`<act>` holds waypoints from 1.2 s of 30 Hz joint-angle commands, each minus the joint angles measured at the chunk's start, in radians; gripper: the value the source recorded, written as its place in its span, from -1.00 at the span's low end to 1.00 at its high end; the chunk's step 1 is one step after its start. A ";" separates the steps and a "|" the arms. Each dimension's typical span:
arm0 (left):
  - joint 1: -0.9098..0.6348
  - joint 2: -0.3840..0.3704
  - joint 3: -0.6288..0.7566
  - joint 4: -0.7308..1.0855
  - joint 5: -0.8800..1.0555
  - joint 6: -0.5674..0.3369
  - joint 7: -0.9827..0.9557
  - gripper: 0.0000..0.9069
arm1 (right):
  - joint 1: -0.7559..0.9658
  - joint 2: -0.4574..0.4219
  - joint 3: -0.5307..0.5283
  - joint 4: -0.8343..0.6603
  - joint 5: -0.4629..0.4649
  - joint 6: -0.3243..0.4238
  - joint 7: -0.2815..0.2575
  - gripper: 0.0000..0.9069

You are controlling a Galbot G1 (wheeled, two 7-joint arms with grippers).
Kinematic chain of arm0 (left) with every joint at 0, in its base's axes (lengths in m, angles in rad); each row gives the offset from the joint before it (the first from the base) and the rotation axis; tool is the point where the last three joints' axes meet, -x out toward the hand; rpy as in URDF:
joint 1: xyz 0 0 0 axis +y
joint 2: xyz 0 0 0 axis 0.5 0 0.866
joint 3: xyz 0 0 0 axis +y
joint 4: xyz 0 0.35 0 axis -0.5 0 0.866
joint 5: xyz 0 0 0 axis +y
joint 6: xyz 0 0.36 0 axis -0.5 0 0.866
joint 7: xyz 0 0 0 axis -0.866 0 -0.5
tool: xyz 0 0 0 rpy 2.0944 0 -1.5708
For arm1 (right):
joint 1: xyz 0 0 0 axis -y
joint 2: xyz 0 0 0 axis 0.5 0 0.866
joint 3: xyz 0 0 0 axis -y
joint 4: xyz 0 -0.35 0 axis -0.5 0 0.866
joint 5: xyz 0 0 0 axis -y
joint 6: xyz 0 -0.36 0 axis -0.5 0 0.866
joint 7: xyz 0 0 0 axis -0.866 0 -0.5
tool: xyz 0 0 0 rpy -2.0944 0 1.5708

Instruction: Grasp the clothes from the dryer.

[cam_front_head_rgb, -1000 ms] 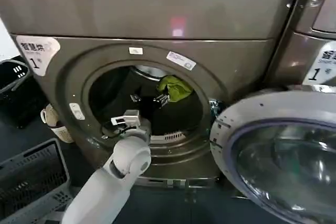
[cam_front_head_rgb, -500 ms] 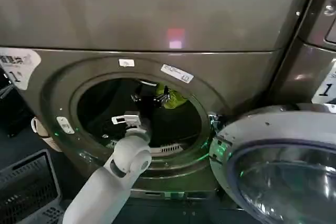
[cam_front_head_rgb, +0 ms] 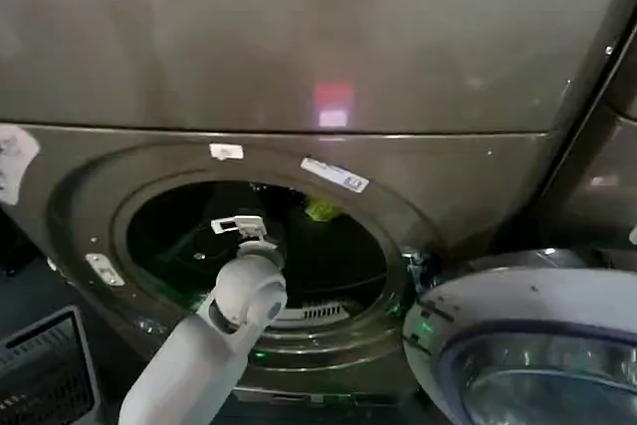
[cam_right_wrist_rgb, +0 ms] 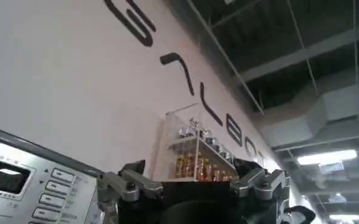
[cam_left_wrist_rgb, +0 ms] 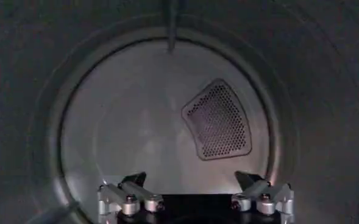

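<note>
The dryer [cam_front_head_rgb: 299, 57] is a bronze-grey front loader with a red-pink light [cam_front_head_rgb: 333, 106] and an open round porthole [cam_front_head_rgb: 254, 251]. A small patch of the yellow-green clothes [cam_front_head_rgb: 320, 209] shows at the top of the dark drum, just under the rim. My left arm [cam_front_head_rgb: 234, 306] reaches in through the porthole. Inside, my left gripper [cam_left_wrist_rgb: 191, 178] is open and faces the drum's back wall [cam_left_wrist_rgb: 136, 122] with its perforated vent [cam_left_wrist_rgb: 219, 119]; nothing lies between its fingers. My right gripper [cam_right_wrist_rgb: 190, 165] is open and empty, pointing up at a white wall.
The dryer's round glass door [cam_front_head_rgb: 528, 345] hangs open at the lower right. A grey basket [cam_front_head_rgb: 40, 370] stands on the floor at the lower left. A neighbouring machine [cam_front_head_rgb: 607, 166] is at the right edge. A control panel [cam_right_wrist_rgb: 27, 189] shows beside the right gripper.
The dryer has slid down and left in the head view. My left gripper has gone deeper into the drum. Less of the clothes shows than before.
</note>
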 commanded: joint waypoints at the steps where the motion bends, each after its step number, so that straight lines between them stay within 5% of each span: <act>1: -0.001 -0.002 -0.001 0.005 0.003 -0.001 0.002 1.00 | -0.001 -0.001 0.003 -0.001 0.002 0.001 0.001 1.00; 16: -0.113 -0.051 0.037 0.152 0.020 -0.017 0.009 1.00 | -0.009 -0.008 0.026 -0.008 0.006 0.008 -0.003 1.00; 36: -0.371 -0.226 0.061 0.653 0.111 -0.123 0.053 1.00 | -0.005 -0.019 0.035 -0.024 0.012 0.012 -0.009 1.00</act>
